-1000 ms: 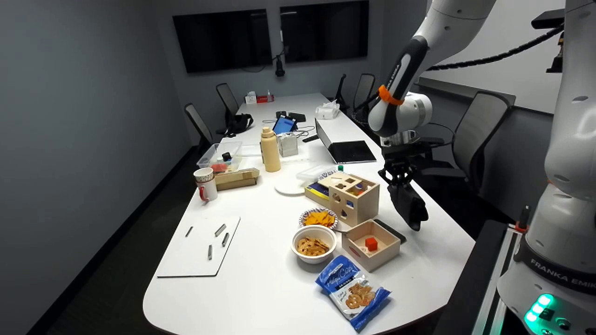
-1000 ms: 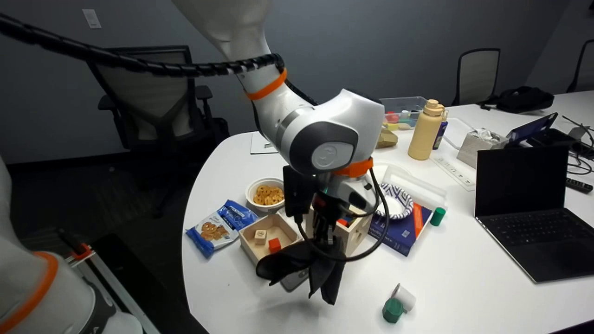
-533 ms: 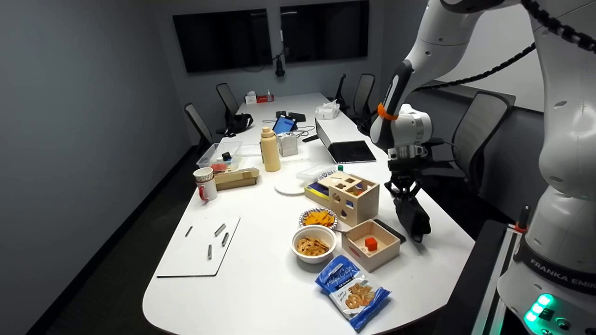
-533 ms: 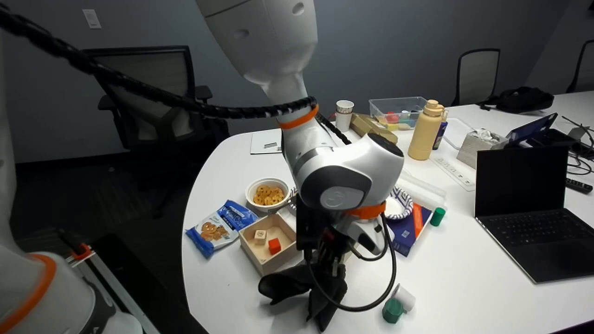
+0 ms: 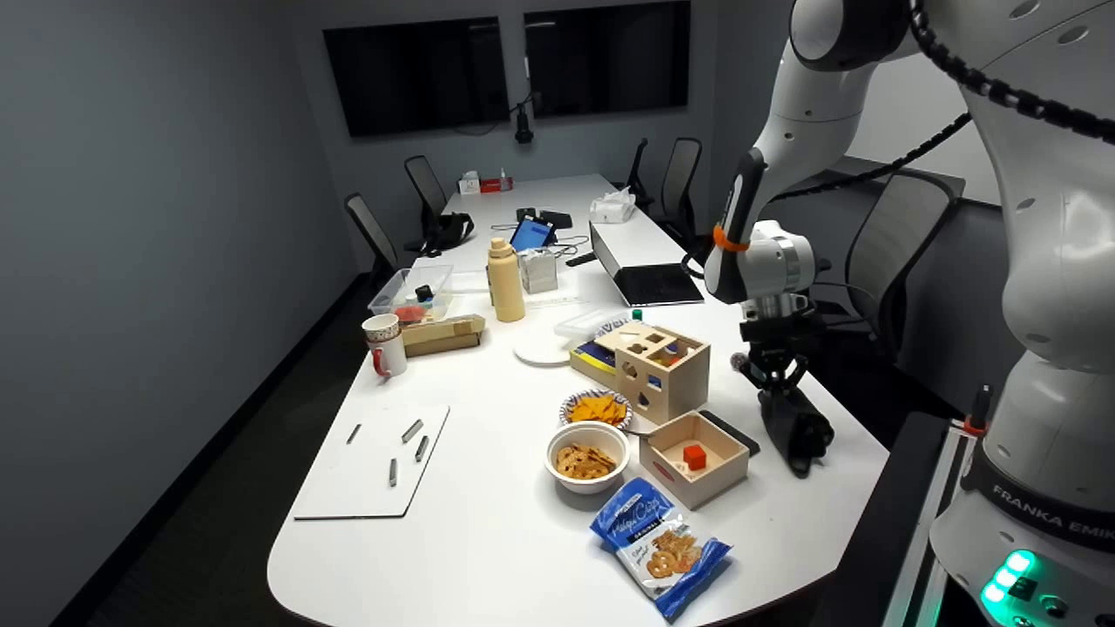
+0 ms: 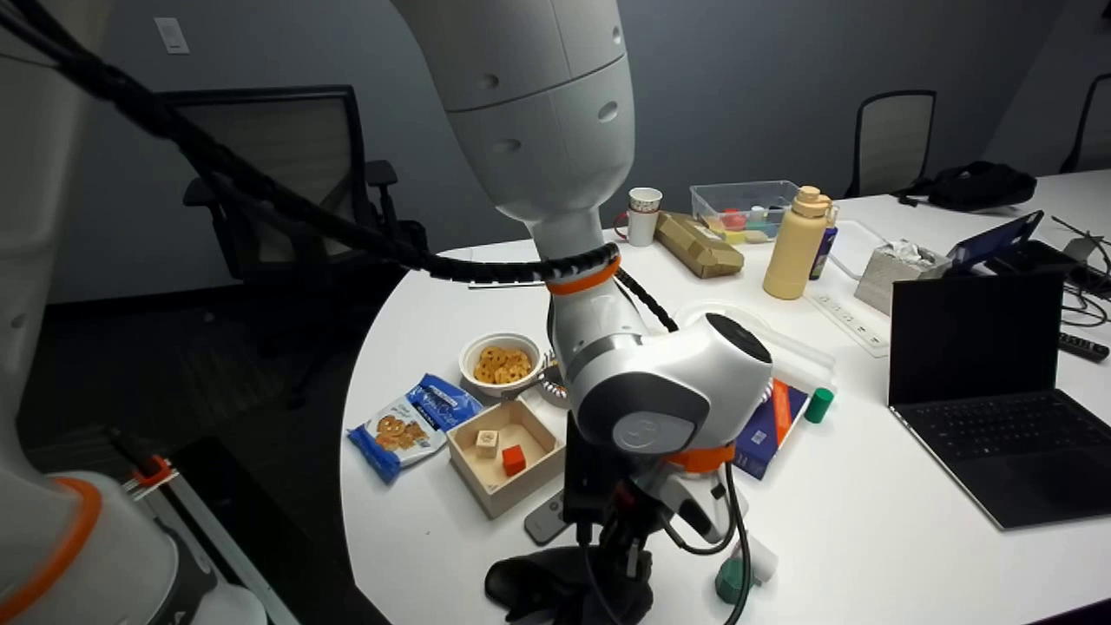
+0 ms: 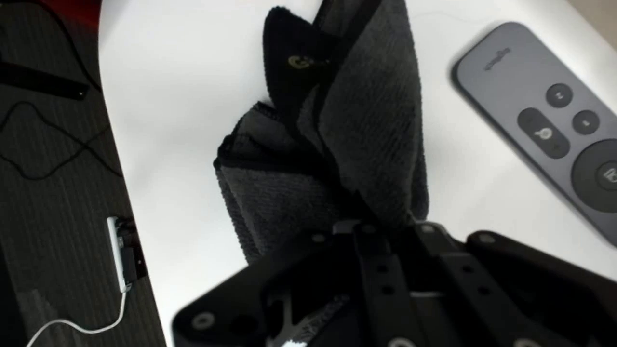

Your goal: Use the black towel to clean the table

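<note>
The black towel point(image 7: 371, 120) hangs bunched and folded from my gripper point(image 7: 385, 229) in the wrist view, with the white table point(image 7: 193, 193) below it. My gripper's fingers are closed on the towel's upper part; the pinched cloth is dark and partly hidden. In an exterior view, the towel point(image 5: 794, 431) hangs below the gripper point(image 5: 778, 381) near the table's edge on the robot's side. Its lower end appears at or very near the tabletop; contact is unclear. In an exterior view, the towel point(image 6: 542, 580) is partly cut off by the frame's bottom edge.
A grey remote point(image 7: 535, 111) lies beside the towel. An open wooden box point(image 5: 688, 488) with blocks, a wooden shape cube point(image 5: 688, 383), a snack bag point(image 5: 658, 549) and a white bowl point(image 5: 571, 483) stand nearby. Green point(image 6: 734, 580) and white pieces lie near the gripper. A laptop point(image 6: 998, 425) stands farther along.
My arm has moved lower and toward the table's robot-side edge, carrying the towel down. More of the remote shows now in an exterior view. The gripper has stayed shut on the towel.
</note>
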Motion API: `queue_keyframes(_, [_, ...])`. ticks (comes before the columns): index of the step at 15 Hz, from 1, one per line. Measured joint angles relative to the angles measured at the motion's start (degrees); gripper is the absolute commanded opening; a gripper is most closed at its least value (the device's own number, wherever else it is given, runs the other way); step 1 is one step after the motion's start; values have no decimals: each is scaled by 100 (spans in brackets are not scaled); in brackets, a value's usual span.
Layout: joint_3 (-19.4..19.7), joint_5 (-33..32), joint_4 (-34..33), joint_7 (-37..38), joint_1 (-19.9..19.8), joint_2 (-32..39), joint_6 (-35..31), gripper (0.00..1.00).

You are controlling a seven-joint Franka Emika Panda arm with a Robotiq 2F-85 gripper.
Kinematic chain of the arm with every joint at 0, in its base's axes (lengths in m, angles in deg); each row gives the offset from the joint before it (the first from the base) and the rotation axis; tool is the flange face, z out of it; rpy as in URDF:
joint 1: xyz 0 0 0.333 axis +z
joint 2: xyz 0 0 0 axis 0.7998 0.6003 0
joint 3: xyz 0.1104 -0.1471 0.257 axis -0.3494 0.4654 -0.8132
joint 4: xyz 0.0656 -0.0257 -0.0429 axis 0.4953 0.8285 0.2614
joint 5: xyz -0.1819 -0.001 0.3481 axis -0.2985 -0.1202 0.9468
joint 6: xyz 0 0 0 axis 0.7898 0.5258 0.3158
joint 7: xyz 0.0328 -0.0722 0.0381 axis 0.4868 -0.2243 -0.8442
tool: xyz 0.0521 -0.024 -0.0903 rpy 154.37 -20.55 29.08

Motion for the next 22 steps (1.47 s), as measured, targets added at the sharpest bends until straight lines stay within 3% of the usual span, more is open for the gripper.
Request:
queue_keyframes(4, [113, 140, -157, 4, -189, 150, -105, 2])
queue_keyframes(11, [-47, 773, -812, 4, -561, 445, -80, 2])
queue_keyframes(22, [-548, 963, -1146, -256, -555, 757, 120, 2])
